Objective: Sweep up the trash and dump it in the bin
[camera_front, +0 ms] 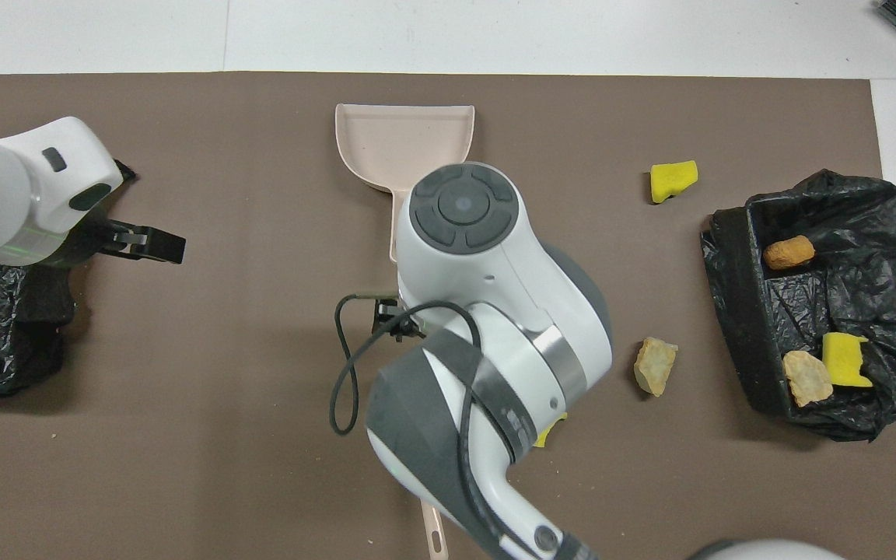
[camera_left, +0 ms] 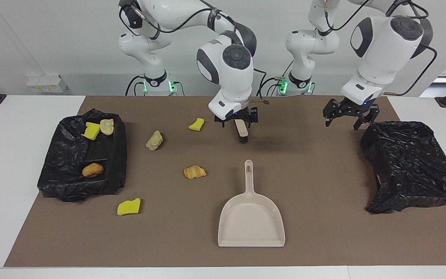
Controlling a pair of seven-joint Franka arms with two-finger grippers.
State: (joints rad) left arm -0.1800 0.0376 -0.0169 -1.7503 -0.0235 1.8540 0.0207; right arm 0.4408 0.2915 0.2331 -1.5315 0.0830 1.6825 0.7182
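**STATUS: DUSTPAN ON MAT, BOTH GRIPPERS UNLOADED**

**Right gripper.** The right gripper (camera_left: 237,122) hangs above the brown mat (camera_left: 323,232), over the stretch between the dustpan handle and the robots' edge. Its jaws are spread and hold nothing. A beige stick (camera_front: 426,513) lies on the mat nearer to the robots than the dustpan. In the facing view it shows between the gripper's fingers; whether they touch it cannot be told.

**Left gripper.** The left gripper (camera_left: 346,118) hangs over the mat, just beside the crumpled black bag (camera_left: 412,166) at the left arm's end of the table. Its jaws are spread and empty.

**Dustpan.** The beige dustpan (camera_left: 251,226) lies flat on the mat near mid-table. Its handle points toward the robots and its open mouth points away from them. No gripper touches it, and its pan holds nothing.

**Trash.** Seven bits are in view.
- In the bin (camera_left: 110,159), a tray lined with black plastic at the right arm's end: a yellow sponge piece (camera_left: 91,131), a pale tan lump (camera_left: 107,126) touching it, and an orange lump (camera_left: 92,169) apart from both.
- On the mat, between the bin and the dustpan: a tan crusty lump (camera_left: 154,140), a small yellow scrap (camera_left: 196,124) nearer to the robots, a striped orange lump (camera_left: 194,172) near the dustpan handle, and a yellow sponge block (camera_left: 129,207) farthest from the robots.
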